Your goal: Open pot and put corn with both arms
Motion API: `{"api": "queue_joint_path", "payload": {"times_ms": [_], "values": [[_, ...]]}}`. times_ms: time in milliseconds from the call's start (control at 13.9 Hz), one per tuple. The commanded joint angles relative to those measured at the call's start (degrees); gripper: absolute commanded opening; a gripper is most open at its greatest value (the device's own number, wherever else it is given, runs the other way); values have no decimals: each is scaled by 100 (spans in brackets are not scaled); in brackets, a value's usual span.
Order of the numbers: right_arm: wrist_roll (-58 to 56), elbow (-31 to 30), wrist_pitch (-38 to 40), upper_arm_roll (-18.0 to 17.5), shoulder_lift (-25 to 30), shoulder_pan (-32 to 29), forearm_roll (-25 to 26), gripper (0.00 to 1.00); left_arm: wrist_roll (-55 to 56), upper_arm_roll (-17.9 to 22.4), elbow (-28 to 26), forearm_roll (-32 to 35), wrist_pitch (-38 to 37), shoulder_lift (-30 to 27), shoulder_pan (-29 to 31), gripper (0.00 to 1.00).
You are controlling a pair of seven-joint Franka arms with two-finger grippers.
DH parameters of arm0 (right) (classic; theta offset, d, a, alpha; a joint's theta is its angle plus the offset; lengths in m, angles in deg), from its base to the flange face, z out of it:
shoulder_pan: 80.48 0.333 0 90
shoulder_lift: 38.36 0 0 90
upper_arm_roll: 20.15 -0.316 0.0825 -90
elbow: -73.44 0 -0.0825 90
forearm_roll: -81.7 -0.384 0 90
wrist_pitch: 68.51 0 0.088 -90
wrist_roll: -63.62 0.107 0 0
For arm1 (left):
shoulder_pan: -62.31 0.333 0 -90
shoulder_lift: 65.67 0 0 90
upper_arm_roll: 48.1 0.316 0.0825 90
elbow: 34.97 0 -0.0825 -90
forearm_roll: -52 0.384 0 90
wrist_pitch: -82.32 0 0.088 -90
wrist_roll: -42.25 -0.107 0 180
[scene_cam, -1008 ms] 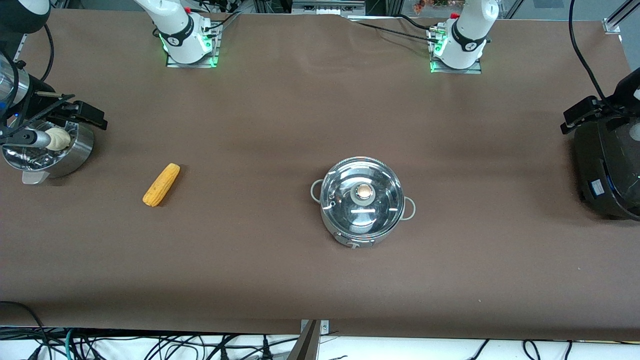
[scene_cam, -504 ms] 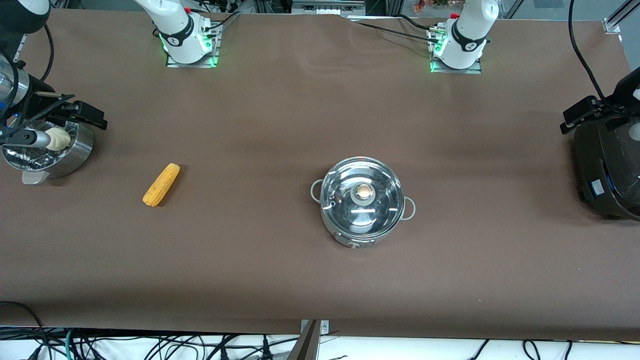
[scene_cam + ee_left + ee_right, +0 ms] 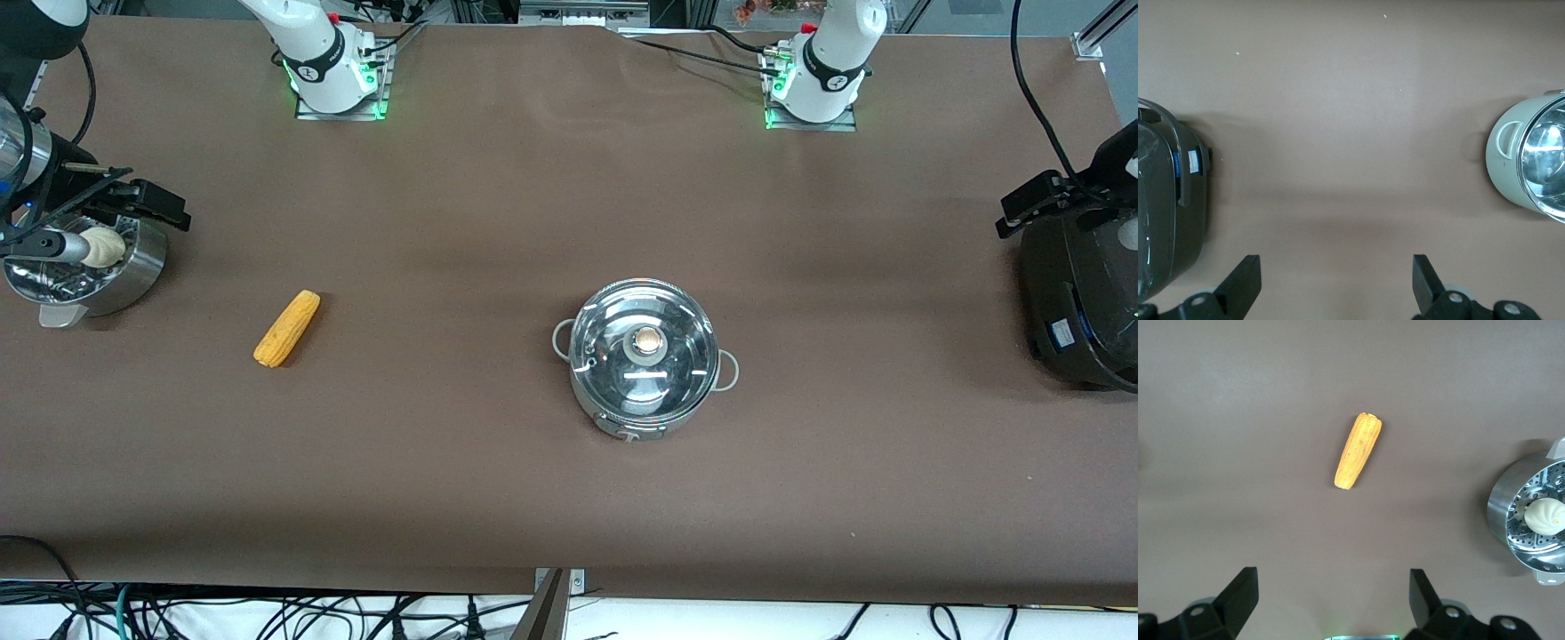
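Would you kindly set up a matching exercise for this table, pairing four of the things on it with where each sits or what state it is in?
Things:
1. pot
2. corn
3. bun
4. rice cooker

Places or states:
A. lies bare on the table, between steamer bowl and pot
B. at the left arm's end of the table
C. mid-table, glass lid on
D. inside the steamer bowl, at the right arm's end

Pairs: 1-C, 2-A, 3-D, 4-B
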Motion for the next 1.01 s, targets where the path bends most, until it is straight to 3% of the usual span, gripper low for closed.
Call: {"api": "queue_joint_path", "payload": {"times_ms": [0,936], "values": [[5,128,33,-55,-50,-90,-116,100,-47,-21,137,86,-122,22,9,100],[-4,146,-72,-47,-270,-213,-90,100,-30,-21,128,86,-140,22,0,100]]}}
